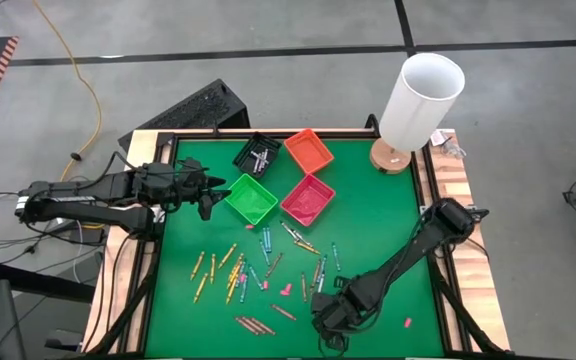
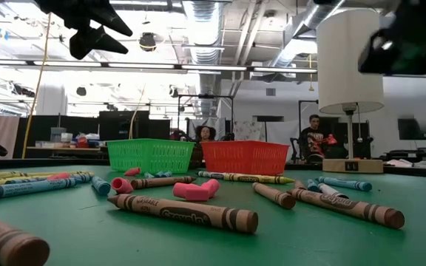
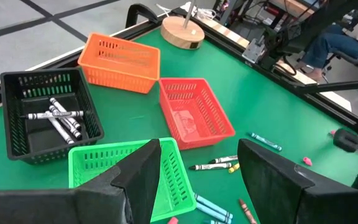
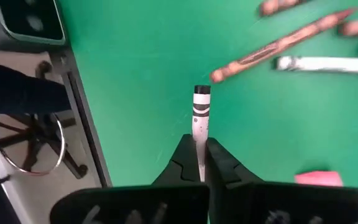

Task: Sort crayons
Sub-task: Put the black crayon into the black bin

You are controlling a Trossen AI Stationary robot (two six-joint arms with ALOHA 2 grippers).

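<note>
Green felt covers the bench (image 1: pixel 388 210), on which I see the crayons (image 1: pixel 233 270) scattered over its near half, between the bins and the front edge. My right tool (image 4: pixel 201 163) sits low near the front edge of the bench, its two fingers (image 4: pixel 219 169) pressed together on the end of a white crayon (image 4: pixel 200 118) with a black band, which juts forward from between them above the felt. A brown crayon lies just beyond its tip, and a pink bit (image 4: pixel 319 178) lies beside the tool. My left tool (image 3: pixel 197 174) hangs just left of the green bin (image 3: pixel 98 165) at the back left of the bench, fingers spread wide with nothing between them. Four small bins stand in a cluster: a black bin (image 1: pixel 257 153) holding several white crayons, an orange bin (image 1: pixel 309 150), the green one, and a red bin (image 1: pixel 309 199). A lamp (image 1: pixel 420 95) with a white shade stands at the back right corner.
</note>
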